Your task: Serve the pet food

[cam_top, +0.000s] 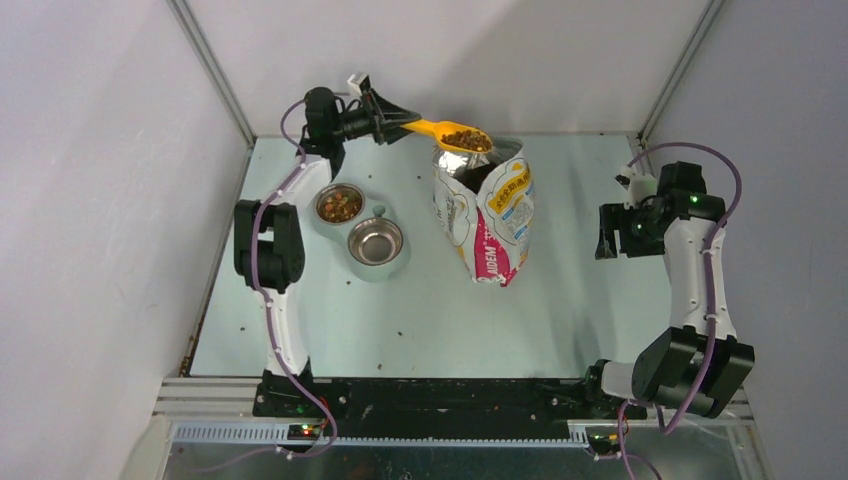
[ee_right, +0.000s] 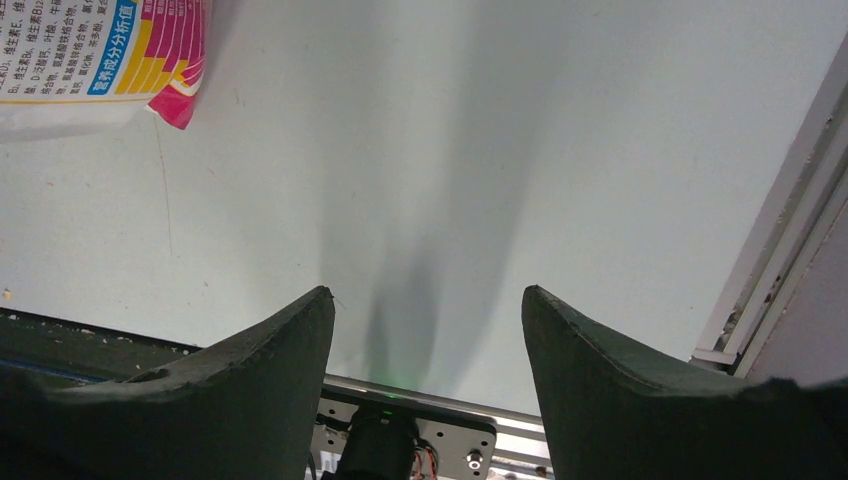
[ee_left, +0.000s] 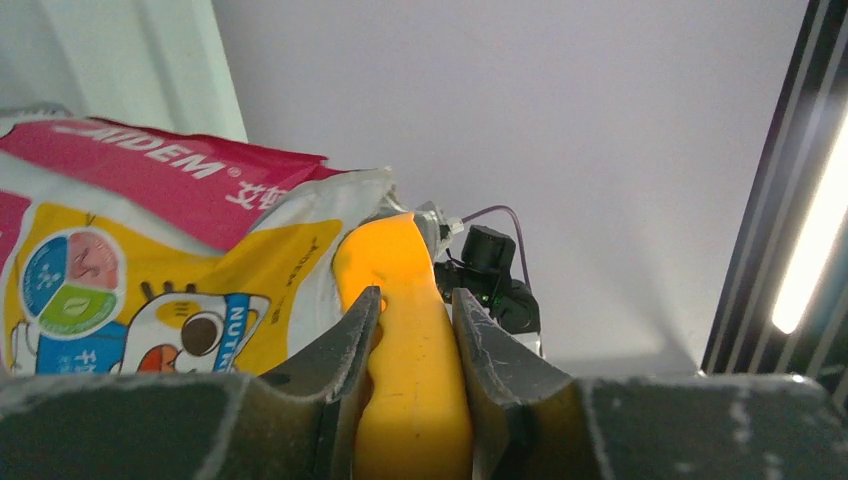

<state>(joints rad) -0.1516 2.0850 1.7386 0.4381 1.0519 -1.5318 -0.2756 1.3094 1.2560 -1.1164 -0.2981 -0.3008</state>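
Note:
My left gripper is shut on the handle of the orange scoop, held level above the open top of the cartoon-cat bag. The scoop bowl carries brown pet food. In the left wrist view my fingers clamp the scoop handle, with the bag to the left. Two steel bowls sit left of the bag: the far one holds kibble, the near one looks empty. My right gripper is open and empty to the right of the bag, and in the right wrist view it hangs over bare table.
The bag's lower corner shows at the top left of the right wrist view. White walls enclose the table on three sides. A metal frame rail runs along the right edge. A few loose kibble crumbs lie near the left front.

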